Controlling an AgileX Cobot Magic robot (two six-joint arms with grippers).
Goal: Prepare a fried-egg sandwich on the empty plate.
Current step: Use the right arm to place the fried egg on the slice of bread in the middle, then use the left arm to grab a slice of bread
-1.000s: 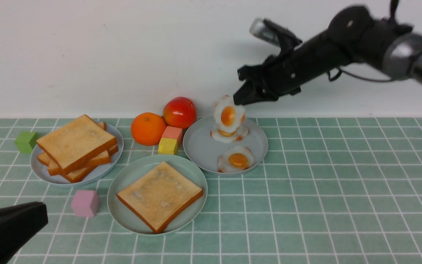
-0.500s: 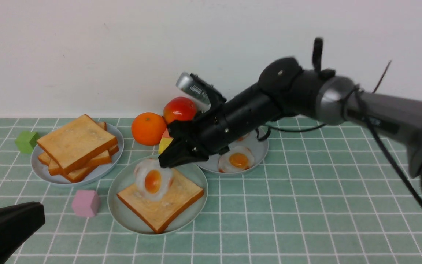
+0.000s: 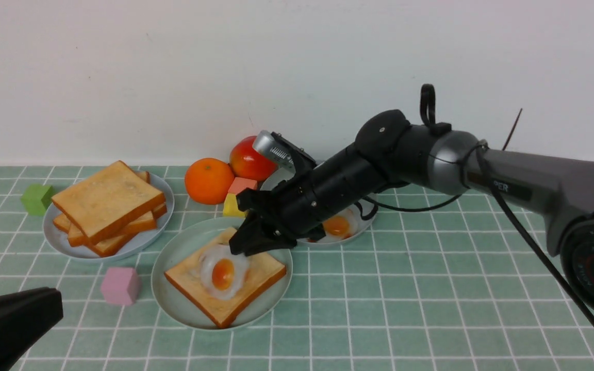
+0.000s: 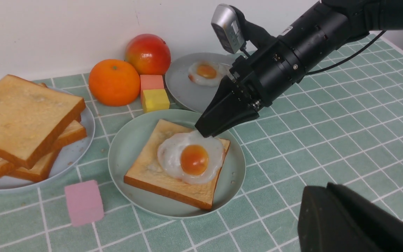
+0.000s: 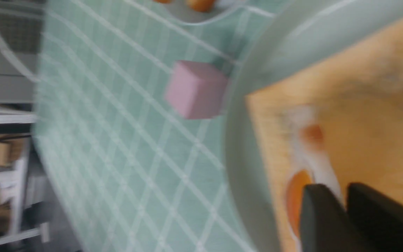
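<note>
Egg [image 4: 191, 157] tilted over toast [image 4: 152, 178] | right fingers [image 4: 222, 115] at its edge | grip: cannot tell

Green-tiled surface [image 3: 431, 288], white wall [image 3: 121, 77] behind. By the wall, an orange [image 3: 208, 181] and a red round fruit [image 3: 248, 157] sit side by side, with a coral block [image 3: 242, 185] and a yellow block [image 4: 155, 99] just in front. One grey-blue plate [image 4: 73, 159] lies left of the fruit and another [image 4: 182, 91] right; the pink cube [image 3: 120, 285] sits front left, well apart from the green cube [image 3: 37, 199] at far left.
</note>
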